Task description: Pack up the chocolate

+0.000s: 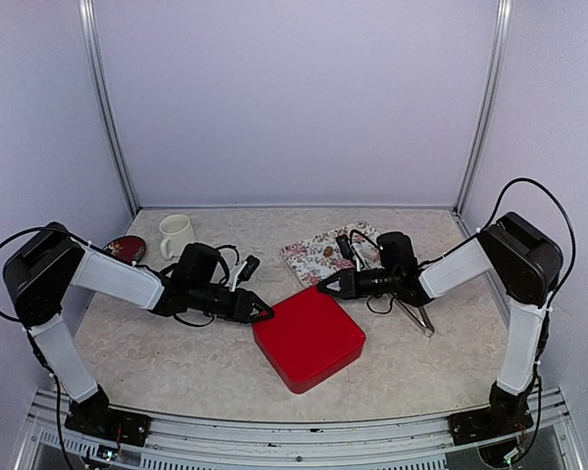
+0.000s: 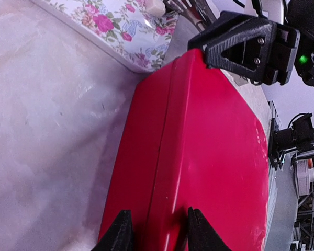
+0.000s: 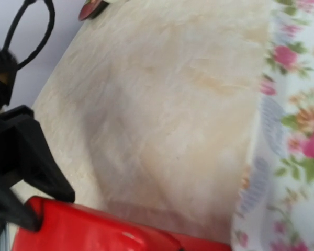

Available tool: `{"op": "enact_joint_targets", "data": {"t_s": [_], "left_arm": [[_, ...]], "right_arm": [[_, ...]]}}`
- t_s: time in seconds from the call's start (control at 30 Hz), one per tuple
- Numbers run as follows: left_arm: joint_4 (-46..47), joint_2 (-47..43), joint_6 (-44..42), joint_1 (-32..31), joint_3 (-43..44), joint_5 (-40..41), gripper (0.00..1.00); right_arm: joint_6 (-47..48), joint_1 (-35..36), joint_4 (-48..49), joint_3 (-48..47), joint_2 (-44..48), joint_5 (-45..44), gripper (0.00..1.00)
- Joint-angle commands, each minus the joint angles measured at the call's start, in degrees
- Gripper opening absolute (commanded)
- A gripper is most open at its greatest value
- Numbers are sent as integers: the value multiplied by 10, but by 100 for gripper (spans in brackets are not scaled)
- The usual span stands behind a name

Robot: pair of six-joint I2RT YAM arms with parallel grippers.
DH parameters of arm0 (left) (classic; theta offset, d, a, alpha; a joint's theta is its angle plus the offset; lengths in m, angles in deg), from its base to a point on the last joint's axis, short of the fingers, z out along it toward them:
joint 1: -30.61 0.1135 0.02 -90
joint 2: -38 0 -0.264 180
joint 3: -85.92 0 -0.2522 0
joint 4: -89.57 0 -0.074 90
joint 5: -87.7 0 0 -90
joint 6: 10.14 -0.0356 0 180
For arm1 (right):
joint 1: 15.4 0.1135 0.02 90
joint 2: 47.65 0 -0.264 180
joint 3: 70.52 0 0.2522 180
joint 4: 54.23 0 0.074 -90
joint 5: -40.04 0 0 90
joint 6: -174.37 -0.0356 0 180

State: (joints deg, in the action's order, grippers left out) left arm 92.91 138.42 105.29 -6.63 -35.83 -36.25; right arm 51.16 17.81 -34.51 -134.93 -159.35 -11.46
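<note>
Now I have the box [image 1: 308, 338] flanked. Left gripper [image 2: 158, 213] straddles its left corner half-open, hold unclear; right gripper [image 1: 325, 285], closed, sits at the far corner.

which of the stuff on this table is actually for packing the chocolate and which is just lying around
For the job: chocolate on the floral tray; red box, with the left pincer and right pincer at its corners; probably the tongs.
Lying about: white mug; dark red oval thing by the left arm.
</note>
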Motion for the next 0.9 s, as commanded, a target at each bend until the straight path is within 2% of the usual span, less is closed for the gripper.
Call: {"op": "enact_joint_targets", "data": {"t_s": [0.0, 0.17, 0.27, 0.43, 0.6, 0.7, 0.8, 0.87], "left_arm": [[-64, -55, -7, -22, -38, 10, 42], [-61, -107, 22, -34, -76, 2, 48], [-64, -134, 39, -61, -97, 15, 50], [-8, -188, 114, -87, -162, 23, 55], [20, -232, 153, -116, -191, 51, 64], [11, -251, 148, -103, -189, 74, 65], [-10, -263, 141, -56, -178, 91, 70], [-16, -261, 134, -29, -168, 99, 77]], "right_arm": [[73, 45, -165, -4, -58, -14, 12], [124, 88, -214, -42, -49, -34, 20], [153, 109, -263, -97, -58, -66, 22], [174, 128, -302, -209, -113, -79, 25], [205, 141, -358, -320, -135, -80, 39], [217, 140, -384, -322, -89, -93, 52], [216, 137, -399, -273, -10, -115, 70], [196, 128, -395, -225, 46, -126, 71]]}}
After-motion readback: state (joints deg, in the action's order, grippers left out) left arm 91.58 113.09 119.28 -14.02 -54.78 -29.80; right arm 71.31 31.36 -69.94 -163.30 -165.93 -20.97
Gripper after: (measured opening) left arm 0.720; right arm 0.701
